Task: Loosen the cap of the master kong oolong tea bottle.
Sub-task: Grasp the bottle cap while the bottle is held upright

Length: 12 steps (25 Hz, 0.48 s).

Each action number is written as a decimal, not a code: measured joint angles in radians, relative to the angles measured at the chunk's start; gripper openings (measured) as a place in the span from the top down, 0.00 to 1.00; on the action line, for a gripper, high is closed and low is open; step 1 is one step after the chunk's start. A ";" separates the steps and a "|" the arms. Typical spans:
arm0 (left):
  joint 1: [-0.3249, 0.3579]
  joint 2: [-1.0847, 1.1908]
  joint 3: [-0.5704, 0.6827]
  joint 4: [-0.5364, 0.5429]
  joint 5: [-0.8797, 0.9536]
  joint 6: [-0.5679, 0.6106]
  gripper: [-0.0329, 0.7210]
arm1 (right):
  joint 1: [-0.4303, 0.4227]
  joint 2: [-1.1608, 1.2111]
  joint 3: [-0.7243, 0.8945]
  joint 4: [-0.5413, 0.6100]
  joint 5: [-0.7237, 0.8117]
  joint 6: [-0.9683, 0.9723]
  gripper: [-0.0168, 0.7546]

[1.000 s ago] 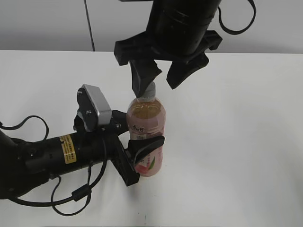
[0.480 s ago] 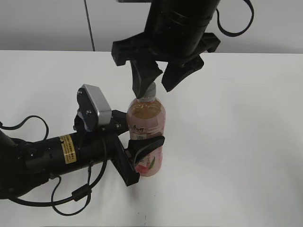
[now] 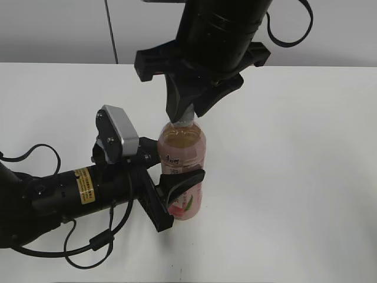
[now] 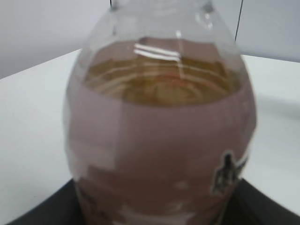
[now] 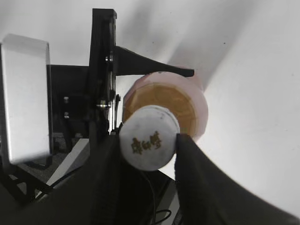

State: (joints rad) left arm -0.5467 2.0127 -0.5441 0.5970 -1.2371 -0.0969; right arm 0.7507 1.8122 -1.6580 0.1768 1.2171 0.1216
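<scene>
The master kong oolong tea bottle (image 3: 183, 154) stands upright on the white table, amber tea above a pink label. My left gripper (image 3: 177, 197) is shut on its lower body from the left; the bottle (image 4: 159, 136) fills the left wrist view. My right gripper (image 3: 189, 106) comes down from above and is shut on the white cap (image 5: 149, 142), one black finger on each side of it (image 5: 149, 145). The cap's top shows a small dark logo. In the exterior view the cap is almost hidden between the fingers.
The white table (image 3: 294, 177) spreads around the bottle, with a grey wall behind. The left arm and its cables (image 3: 59, 200) lie low across the front left. The left wrist camera housing (image 5: 26, 98) shows beside the bottle.
My right gripper's fingers, spread apart around the bottle neck a second ago, have closed onto the cap. The bottle and left gripper have not moved.
</scene>
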 joint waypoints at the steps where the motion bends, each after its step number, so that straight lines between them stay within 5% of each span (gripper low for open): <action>1: 0.000 0.000 0.000 0.000 0.000 0.000 0.44 | 0.000 0.000 -0.001 0.000 0.000 -0.007 0.63; 7: 0.000 0.000 0.000 -0.003 0.000 0.000 0.44 | 0.001 0.000 -0.002 0.000 0.000 -0.167 0.63; 12: 0.000 0.000 0.001 -0.003 0.000 0.001 0.44 | 0.001 0.000 -0.002 -0.004 0.000 -0.575 0.63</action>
State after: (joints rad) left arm -0.5467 2.0127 -0.5432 0.5943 -1.2371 -0.0960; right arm 0.7518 1.8122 -1.6603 0.1727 1.2171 -0.4533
